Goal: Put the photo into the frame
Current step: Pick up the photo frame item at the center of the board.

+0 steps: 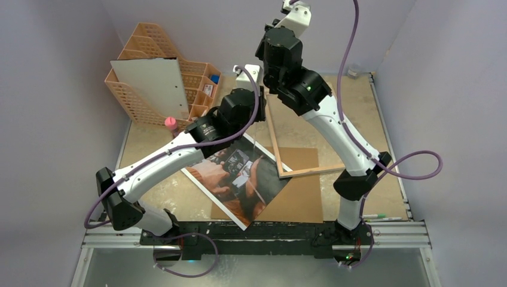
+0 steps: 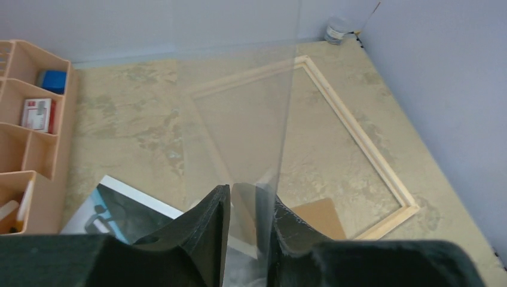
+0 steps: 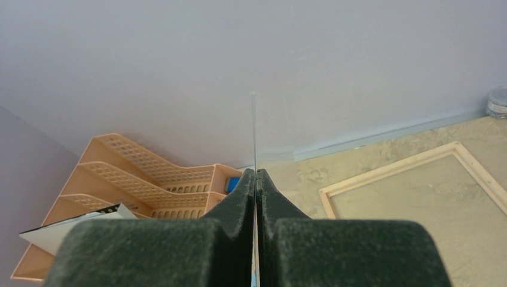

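From above, the photo (image 1: 239,179) lies face up on the surface (image 1: 370,119) in front of the arm bases. It partly overlaps a brown fibreboard sheet (image 1: 299,197), and one corner reaches the near corner of the frame (image 1: 311,171). I cannot tell whether that corner touches the frame. The frame's wood rim lies flat farther back. The left arm (image 1: 173,158) reaches in over the photo, and the right arm (image 1: 335,128) is raised high above the frame.

In the left wrist view, a clear pane (image 2: 245,119) stands nearly upright between the fingers of the left tool (image 2: 246,194). The jaws are narrow, but the gap is wider than the pane, so I judge it is not clamped. The photo sits below to the left, with the bare rim beyond.

In the right wrist view, the right tool (image 3: 256,173) is closed hard on the pane, which shows edge-on as a thin line rising from the pads.

The risk I see is that a single pinch carries a tall, slick sheet. If the left jaws close off-line, the pane could twist, slip or crack. If it sags, its lower edge could scrape the glossy print beneath.
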You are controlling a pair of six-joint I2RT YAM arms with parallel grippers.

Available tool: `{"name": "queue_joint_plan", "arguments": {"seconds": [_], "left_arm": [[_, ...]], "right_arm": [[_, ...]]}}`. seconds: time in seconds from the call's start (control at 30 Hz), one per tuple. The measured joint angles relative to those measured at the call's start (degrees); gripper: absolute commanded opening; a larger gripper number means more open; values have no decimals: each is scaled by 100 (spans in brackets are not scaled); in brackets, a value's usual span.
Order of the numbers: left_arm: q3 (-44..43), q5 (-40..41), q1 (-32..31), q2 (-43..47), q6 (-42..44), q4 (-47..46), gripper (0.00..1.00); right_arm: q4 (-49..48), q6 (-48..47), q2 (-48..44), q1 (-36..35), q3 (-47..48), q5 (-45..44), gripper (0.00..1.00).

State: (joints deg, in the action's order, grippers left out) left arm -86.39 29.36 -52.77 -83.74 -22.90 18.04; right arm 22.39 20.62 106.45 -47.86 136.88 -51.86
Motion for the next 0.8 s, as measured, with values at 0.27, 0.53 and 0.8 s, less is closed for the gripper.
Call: {"name": "queue_joint_plan", "arguments": {"seconds": [0.27,0.53,0.8], "left_arm": [[-90,426,-140,0,90,391,0],[-127,616,-142,4,103,590,0],[-98,691,-142,87,39,649,0]], "right_arm": [[-131,-9,0,4,-299,-33,0],[-190,7,-2,4,-321,66,60],[-955,-59,-920,70,-1729,1106,85]]}}
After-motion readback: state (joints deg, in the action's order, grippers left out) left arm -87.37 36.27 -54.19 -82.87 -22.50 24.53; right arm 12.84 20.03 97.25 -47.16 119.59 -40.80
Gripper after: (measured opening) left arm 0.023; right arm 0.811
